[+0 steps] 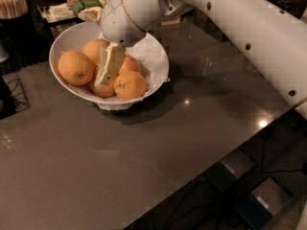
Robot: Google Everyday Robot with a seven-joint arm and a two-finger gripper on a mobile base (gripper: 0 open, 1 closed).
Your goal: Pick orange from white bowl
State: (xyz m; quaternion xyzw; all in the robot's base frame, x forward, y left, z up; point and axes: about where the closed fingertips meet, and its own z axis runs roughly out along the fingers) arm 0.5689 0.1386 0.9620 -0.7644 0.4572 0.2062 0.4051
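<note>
The white bowl (pixel 156 56), lined with crinkled white paper, stands at the back left of the dark table. It holds several oranges. The largest, roundest orange (pixel 74 67) lies at the bowl's left side. My gripper (pixel 105 78) hangs down inside the bowl just right of that orange, its tip on or right above a smaller orange (pixel 102 88) in the middle. Another small orange (pixel 130 85) lies at the front right and one (pixel 93 49) at the back. My white arm (pixel 230 18) reaches in from the upper right.
A holder of wooden sticks (pixel 12 4) and a tray of packets (pixel 72 7) stand behind the bowl. A black rack (pixel 7 97) sits at the left edge. The table edge (pixel 216 159) runs diagonally at the lower right, with boxes on the floor (pixel 264 200) beyond.
</note>
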